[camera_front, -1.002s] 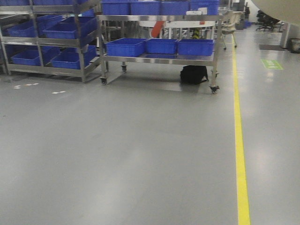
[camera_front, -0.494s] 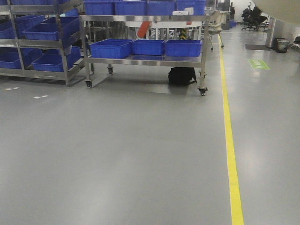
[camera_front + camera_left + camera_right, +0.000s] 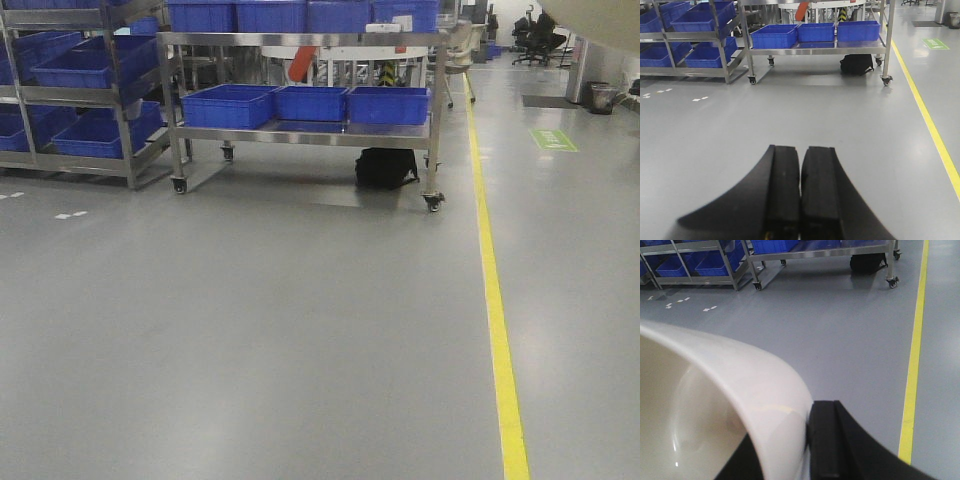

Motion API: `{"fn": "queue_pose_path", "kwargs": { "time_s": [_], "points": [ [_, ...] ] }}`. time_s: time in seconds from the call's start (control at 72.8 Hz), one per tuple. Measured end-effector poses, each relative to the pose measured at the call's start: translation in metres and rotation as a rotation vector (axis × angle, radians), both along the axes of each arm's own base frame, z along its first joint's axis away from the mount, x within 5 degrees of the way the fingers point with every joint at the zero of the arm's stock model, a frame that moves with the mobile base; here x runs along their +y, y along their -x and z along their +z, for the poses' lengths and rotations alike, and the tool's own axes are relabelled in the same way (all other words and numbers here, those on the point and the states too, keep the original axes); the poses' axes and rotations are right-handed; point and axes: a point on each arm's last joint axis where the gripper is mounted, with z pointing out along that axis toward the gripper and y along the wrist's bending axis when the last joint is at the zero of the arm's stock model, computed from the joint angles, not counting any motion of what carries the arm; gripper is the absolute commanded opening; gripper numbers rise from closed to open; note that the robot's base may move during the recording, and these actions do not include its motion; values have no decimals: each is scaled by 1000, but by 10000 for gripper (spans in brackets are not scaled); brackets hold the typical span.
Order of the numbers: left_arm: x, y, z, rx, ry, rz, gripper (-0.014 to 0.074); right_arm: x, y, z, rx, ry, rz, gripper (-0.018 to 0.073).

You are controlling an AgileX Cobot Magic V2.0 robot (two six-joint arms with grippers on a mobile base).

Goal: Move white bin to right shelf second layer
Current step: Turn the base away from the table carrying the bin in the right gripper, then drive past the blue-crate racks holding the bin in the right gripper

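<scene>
The white bin [image 3: 715, 405] is a cream-white plastic tub that fills the lower left of the right wrist view. My right gripper [image 3: 790, 427] is shut on its wall, with one black finger [image 3: 825, 440] outside and the other inside. A corner of the bin [image 3: 600, 18] shows at the top right of the front view, held above the floor. My left gripper [image 3: 801, 150] is shut with nothing between its pads and hangs over bare grey floor. The right shelf second layer is in view.
A wheeled steel rack [image 3: 300, 135] with blue crates [image 3: 228, 105] stands ahead, a black bag [image 3: 385, 167] under it. Another rack of blue crates [image 3: 70, 110] stands at the left. A yellow floor line [image 3: 495, 300] runs along the right. Office chairs [image 3: 540, 30] are far back.
In the front view the racks and the yellow line have slid to the left and look slightly nearer. The bin corner stays at the top right.
</scene>
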Motion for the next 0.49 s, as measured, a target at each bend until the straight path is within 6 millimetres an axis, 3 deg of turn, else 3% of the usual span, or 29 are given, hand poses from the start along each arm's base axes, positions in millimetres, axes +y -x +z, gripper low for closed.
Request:
{"fn": "queue_pose_path", "kwargs": {
  "time_s": [0.494],
  "points": [
    [0,0,0,0,0,0,85,0,0,0,0,0,0,55]
  ]
}}
